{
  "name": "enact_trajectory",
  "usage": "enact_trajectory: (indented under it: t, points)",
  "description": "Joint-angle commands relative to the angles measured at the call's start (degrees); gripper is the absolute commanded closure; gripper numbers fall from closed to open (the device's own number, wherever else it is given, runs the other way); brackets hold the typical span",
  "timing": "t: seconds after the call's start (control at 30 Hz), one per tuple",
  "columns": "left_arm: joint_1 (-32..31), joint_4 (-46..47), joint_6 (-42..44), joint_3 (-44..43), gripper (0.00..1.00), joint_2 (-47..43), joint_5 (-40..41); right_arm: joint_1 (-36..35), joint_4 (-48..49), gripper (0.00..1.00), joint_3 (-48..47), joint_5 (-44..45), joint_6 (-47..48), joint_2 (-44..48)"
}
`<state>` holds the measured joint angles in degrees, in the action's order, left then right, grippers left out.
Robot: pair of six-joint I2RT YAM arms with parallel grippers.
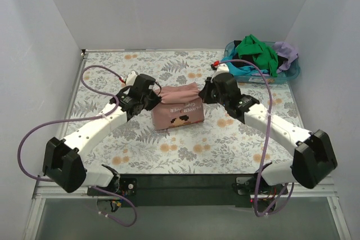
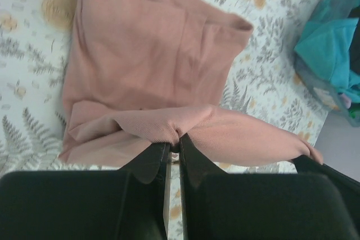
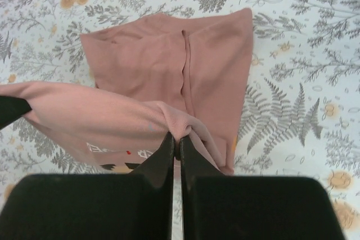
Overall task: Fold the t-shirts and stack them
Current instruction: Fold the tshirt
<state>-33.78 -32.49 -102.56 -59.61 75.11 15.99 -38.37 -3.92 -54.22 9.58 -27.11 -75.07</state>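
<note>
The dusty pink t-shirt (image 1: 177, 108) lies partly folded in the middle of the table, its cartoon print and text facing up at the near side. My left gripper (image 1: 156, 97) is shut on the shirt's far left edge, the cloth bunched between its fingertips (image 2: 174, 140). My right gripper (image 1: 203, 95) is shut on the far right edge, pinching a fold (image 3: 179, 136). The held edge hangs lifted between both grippers above the rest of the shirt (image 3: 169, 60). Green, black, turquoise and lilac t-shirts (image 1: 259, 54) are heaped in the basket.
The blue plastic basket (image 1: 292, 72) stands at the far right corner of the floral-patterned table (image 1: 185, 144); it also shows in the left wrist view (image 2: 332, 43). White walls close in the table on three sides.
</note>
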Motion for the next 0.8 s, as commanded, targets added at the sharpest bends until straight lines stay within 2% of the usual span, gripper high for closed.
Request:
enact_trajectory:
  t: [0.0,0.2,0.47,0.57,0.6,0.63,0.67,0.7,0.73,0.77]
  points:
    - [3.71,1.55,5.52,-5.06,1.00,3.19,1.07,4.34,3.40,0.99,-7.55,-5.18,4.52,-5.43]
    - [9.78,3.04,7.90,-10.69,1.00,12.94,-2.53,7.43,3.40,0.99,-15.38,-7.99,5.58,-15.97]
    - [14.52,8.30,10.09,-16.40,1.00,24.98,-3.94,10.42,4.80,0.99,-25.57,-11.52,3.56,-31.88]
    - [15.67,9.03,12.29,-19.74,0.73,30.17,-6.93,11.04,4.80,0.99,-29.79,-13.01,4.26,-37.42]
    - [15.85,8.41,12.73,-21.32,0.43,32.10,-7.28,11.30,4.54,0.90,-30.85,-14.93,4.52,-38.74]
    - [15.85,7.71,12.83,-21.68,0.31,32.81,-7.72,11.47,4.45,0.65,-31.56,-16.25,4.87,-40.40]
    - [15.85,7.71,13.78,-21.95,0.04,33.25,-8.07,11.56,4.36,0.53,-32.35,-17.22,4.79,-40.86]
    - [15.94,7.36,14.40,-22.47,0.02,33.52,-8.51,11.65,4.28,0.44,-32.88,-18.62,4.79,-41.03]
    - [15.94,5.70,14.58,-23.52,0.02,33.70,-8.69,11.65,4.19,0.20,-32.80,-18.98,4.79,-40.43]
    - [15.94,4.90,14.59,-23.96,0.02,33.35,-8.61,11.65,4.10,0.08,-32.53,-19.34,4.79,-39.81]
